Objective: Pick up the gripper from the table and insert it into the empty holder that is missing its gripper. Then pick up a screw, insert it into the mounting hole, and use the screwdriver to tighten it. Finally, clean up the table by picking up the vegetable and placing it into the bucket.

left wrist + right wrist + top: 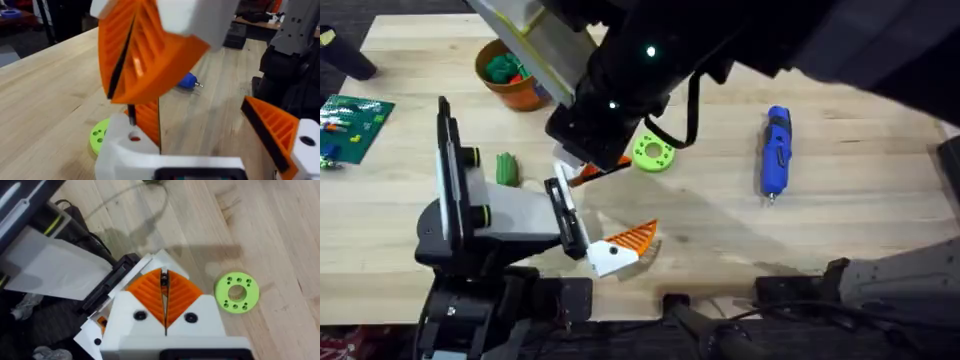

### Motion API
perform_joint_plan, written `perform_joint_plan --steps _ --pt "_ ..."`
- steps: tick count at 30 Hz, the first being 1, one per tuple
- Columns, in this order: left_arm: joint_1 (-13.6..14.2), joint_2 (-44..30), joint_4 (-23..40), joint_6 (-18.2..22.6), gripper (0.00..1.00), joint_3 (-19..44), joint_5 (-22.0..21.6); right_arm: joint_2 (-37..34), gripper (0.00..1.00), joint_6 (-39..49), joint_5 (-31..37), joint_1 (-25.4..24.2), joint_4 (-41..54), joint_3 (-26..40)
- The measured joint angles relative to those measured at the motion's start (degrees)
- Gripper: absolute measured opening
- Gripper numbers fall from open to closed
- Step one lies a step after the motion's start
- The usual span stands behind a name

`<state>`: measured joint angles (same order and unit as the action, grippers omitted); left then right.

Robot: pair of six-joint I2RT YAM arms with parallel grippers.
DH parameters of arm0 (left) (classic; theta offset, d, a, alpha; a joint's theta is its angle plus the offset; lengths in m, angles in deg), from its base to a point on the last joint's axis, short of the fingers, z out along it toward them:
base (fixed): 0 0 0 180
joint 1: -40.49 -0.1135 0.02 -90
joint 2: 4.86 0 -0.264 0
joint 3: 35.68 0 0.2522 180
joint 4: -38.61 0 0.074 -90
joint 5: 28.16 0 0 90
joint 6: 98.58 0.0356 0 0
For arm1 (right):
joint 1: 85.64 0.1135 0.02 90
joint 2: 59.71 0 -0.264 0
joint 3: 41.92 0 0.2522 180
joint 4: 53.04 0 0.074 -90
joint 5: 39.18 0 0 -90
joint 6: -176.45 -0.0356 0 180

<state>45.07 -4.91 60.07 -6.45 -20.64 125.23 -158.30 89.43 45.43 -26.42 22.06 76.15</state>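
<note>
Here, the right claw (588,172) (164,280) reaches across the middle of the tabletop (860,230) with its orange pads pressed together on a thin dark screw (164,278), which pokes out below the tips in the left wrist view (131,112). Just near of it, the left claw (620,245) (200,117) is spread wide and holds nothing, one ribbed orange finger (270,127) well off to the side. A lime-green disc with holes (653,153) (236,292) lies flat just right of the right claw. The holder (470,215) stands to the left, its black plates upright. The vegetable (506,167) lies on the tabletop just beside the holder's far side. The bucket (510,75) sits farther back on the left with a teal-green toy (503,68) inside. The screwdriver (776,150) lies well apart on the right, tip pointing near.
</note>
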Motion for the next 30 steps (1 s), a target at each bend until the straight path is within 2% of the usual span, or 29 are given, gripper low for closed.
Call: perform_joint_plan --steps 30 --pt "0.0 0.0 0.0 0.0 0.988 0.0 0.0 -2.0 0.012 -1.1 0.0 0.0 0.7 -0.2"
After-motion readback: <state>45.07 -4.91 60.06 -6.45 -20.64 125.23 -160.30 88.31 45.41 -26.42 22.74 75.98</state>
